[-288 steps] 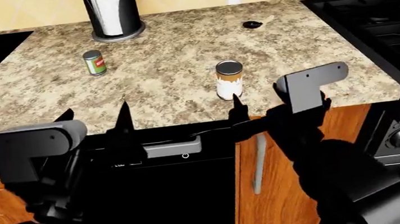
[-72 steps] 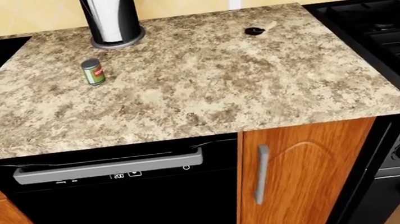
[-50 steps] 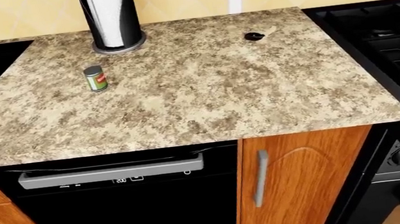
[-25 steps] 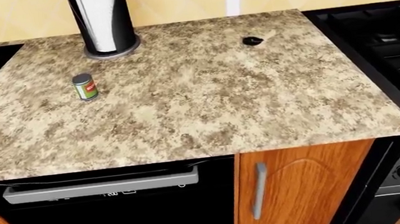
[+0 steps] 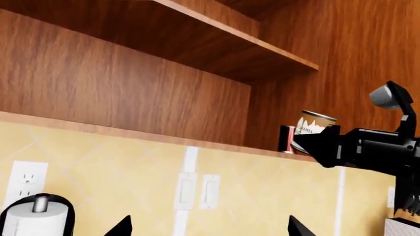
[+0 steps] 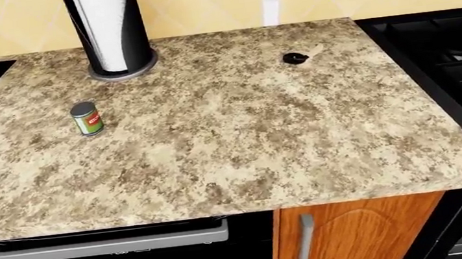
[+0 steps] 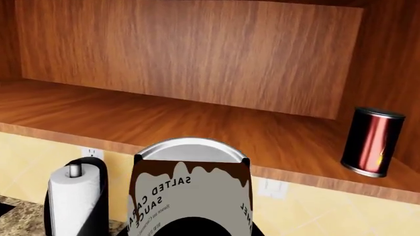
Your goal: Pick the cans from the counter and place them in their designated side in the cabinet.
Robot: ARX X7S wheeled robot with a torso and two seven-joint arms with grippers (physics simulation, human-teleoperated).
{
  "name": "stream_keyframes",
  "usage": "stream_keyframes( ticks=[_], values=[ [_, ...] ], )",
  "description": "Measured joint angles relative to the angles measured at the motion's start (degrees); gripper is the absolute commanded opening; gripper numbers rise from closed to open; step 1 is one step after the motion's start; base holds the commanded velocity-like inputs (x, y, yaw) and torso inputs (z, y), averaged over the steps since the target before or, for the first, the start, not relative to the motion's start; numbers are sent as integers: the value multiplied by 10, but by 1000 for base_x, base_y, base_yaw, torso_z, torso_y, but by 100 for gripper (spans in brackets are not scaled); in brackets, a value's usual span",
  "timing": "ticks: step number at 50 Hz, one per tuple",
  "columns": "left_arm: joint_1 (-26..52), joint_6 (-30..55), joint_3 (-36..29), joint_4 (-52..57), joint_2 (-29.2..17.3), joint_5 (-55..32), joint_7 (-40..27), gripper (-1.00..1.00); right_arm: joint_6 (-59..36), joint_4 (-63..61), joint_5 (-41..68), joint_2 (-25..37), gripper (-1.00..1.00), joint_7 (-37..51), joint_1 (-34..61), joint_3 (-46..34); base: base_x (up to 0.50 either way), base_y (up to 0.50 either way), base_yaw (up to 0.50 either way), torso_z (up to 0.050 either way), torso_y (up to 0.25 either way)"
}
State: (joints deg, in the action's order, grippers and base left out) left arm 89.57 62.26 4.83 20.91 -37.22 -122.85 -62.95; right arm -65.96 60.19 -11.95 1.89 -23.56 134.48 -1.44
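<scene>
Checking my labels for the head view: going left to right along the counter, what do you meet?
Green can → paper towel holder → small black object → stove, all on or beside the counter.

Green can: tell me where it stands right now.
In the head view the green can stands upright on the left part of the counter, in front of the black paper towel holder and apart from it.
</scene>
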Motion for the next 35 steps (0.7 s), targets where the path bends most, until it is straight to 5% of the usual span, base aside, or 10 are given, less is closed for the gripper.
stream_keyframes(
  ticks=[35],
  values=[
    [6, -16, -8, 9, -13, -12, -2, 100, 0, 0, 0, 0, -100, 0, -1, 0, 148, -69, 0, 0, 1]
  ],
)
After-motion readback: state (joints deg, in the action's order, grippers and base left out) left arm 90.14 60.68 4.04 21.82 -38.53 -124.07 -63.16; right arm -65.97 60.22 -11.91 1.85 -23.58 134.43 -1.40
